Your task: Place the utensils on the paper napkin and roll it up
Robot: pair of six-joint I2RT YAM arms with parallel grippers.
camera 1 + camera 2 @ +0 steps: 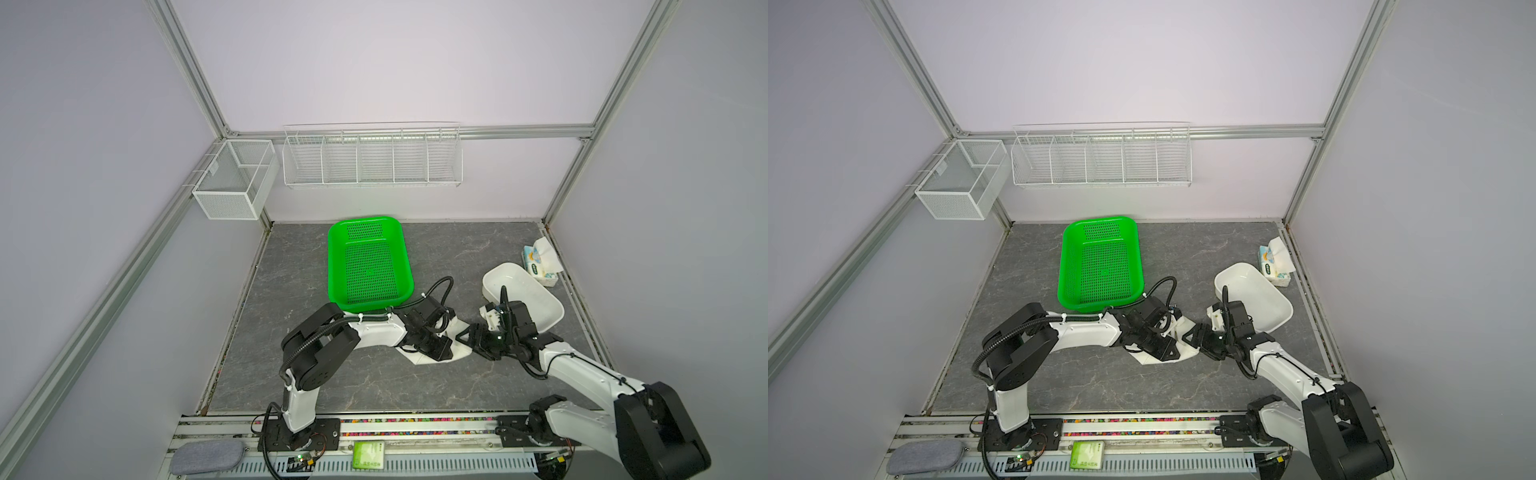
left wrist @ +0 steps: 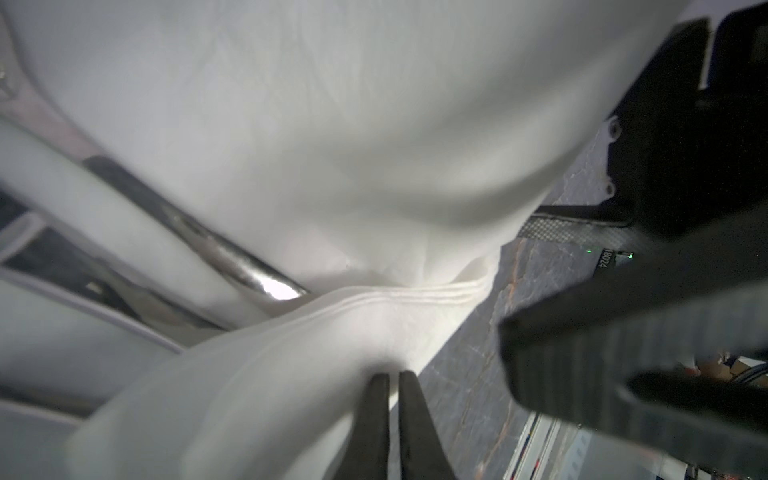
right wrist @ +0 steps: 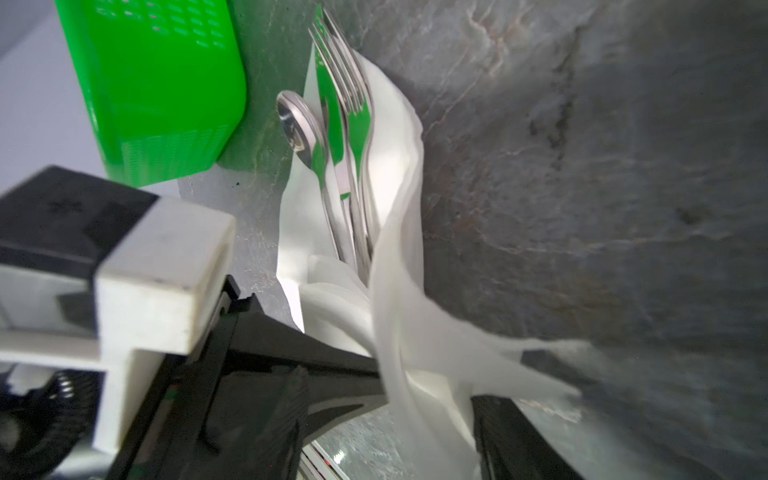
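The white paper napkin [image 1: 419, 360] [image 1: 1148, 359] lies crumpled on the grey table between my two grippers. The right wrist view shows the utensils on it: spoon [image 3: 301, 129], knife [image 3: 332, 124] and fork [image 3: 353, 95], side by side. A fold of the paper napkin [image 3: 399, 257] is drawn over their handles. In both top views the arms hide the utensils. My left gripper [image 2: 390, 378] [image 1: 438, 352] is shut, pinching a fold of the paper napkin [image 2: 332, 166]. My right gripper [image 3: 395, 415] [image 1: 468, 337] stands open, with loose napkin hanging between its fingers.
A green perforated basket [image 1: 370, 262] sits just behind the left arm. A white tub [image 1: 536, 295] stands at the right and a blue-and-white tissue pack [image 1: 540, 262] behind it. Wire racks [image 1: 372, 158] hang on the back wall.
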